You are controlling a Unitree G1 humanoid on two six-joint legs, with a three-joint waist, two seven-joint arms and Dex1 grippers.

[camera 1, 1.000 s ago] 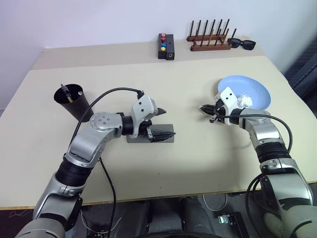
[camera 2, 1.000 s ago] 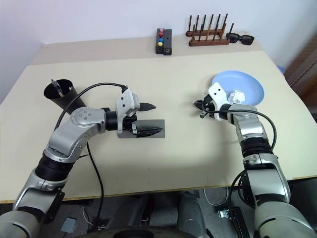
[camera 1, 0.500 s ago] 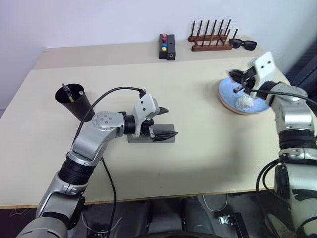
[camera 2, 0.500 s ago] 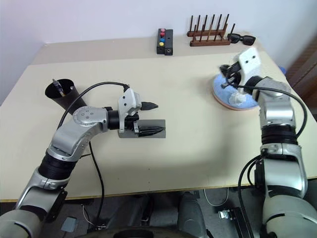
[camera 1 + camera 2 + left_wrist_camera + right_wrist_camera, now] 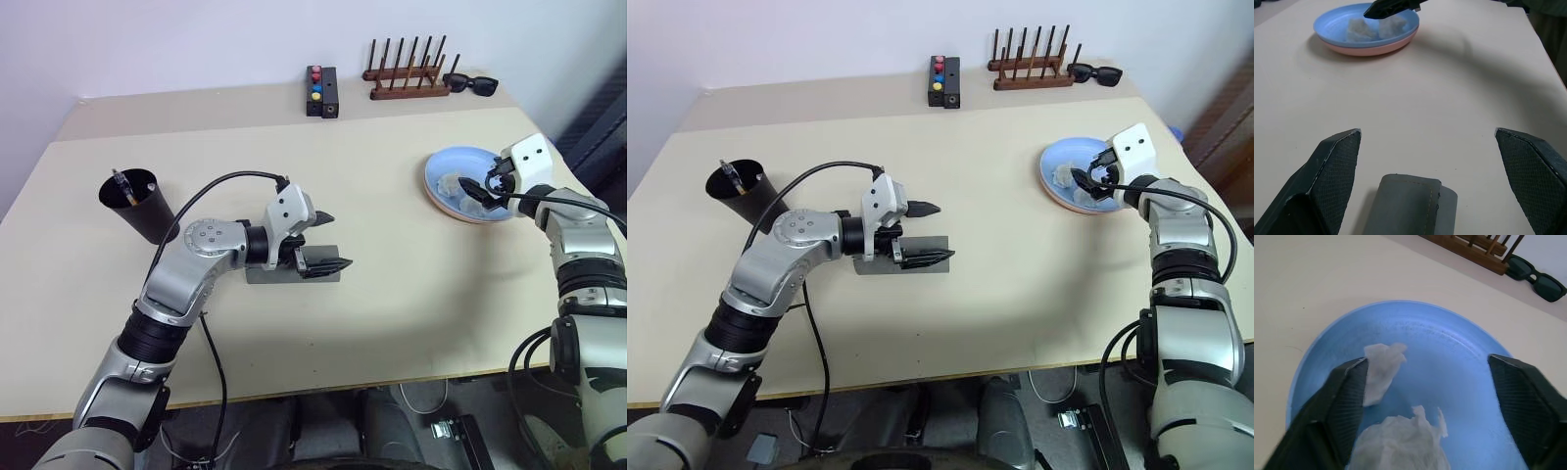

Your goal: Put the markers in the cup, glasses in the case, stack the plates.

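- Plates (image 5: 468,186) are sitting stacked at the right side of the counter (image 5: 392,255), light blue one on top of the salmon pink one, so we are judging the stacking step done.
- Our right hand (image 5: 1425,396) is hovering over the blue plate with its fingers spread wide, released, grasping nothing.
- We are counting two white crumpled scraps (image 5: 1382,369) lying in the blue plate.
- Our left hand (image 5: 1435,176) is hanging open just above the grey case (image 5: 292,268), which is lying shut mid-counter; nothing is clamped.
- We are counting one black cup (image 5: 135,204) at the left with at least one marker (image 5: 127,184) standing in it; the exact number is too small to tell.
- One pair of black sunglasses (image 5: 470,84) is resting by one wooden rack (image 5: 407,78) at the back.
- Next, we reckon the right hand needs lifting clear of the plates.
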